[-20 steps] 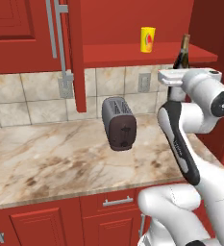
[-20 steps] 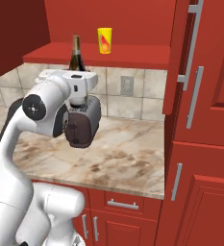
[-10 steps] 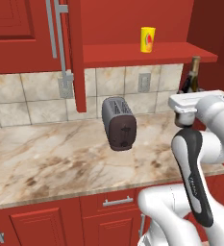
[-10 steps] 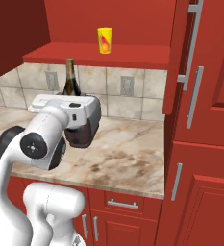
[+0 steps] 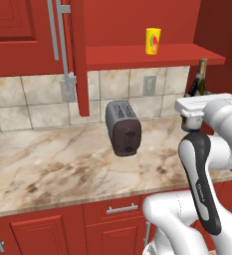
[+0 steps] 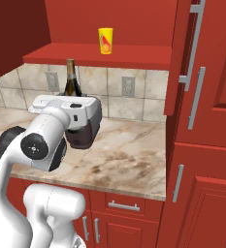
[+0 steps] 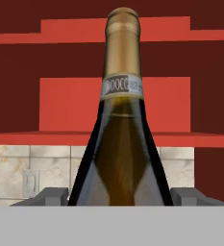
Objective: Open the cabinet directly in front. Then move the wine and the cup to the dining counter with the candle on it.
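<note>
Wine bottle (image 7: 122,144): upright, dead centre before the hand, shoulders between the two fingertips.
Gripper (image 7: 119,196): spread wide around the bottle's body, so it looks carried.
Cup (image 5: 153,40): on the cabinet shelf (image 5: 137,56), at eleven o'clock from the bottle.
Toaster (image 5: 123,127): on the worktop (image 5: 62,159).
Advice: keep it vertical, swing slowly, clear the shelf edge.
</note>
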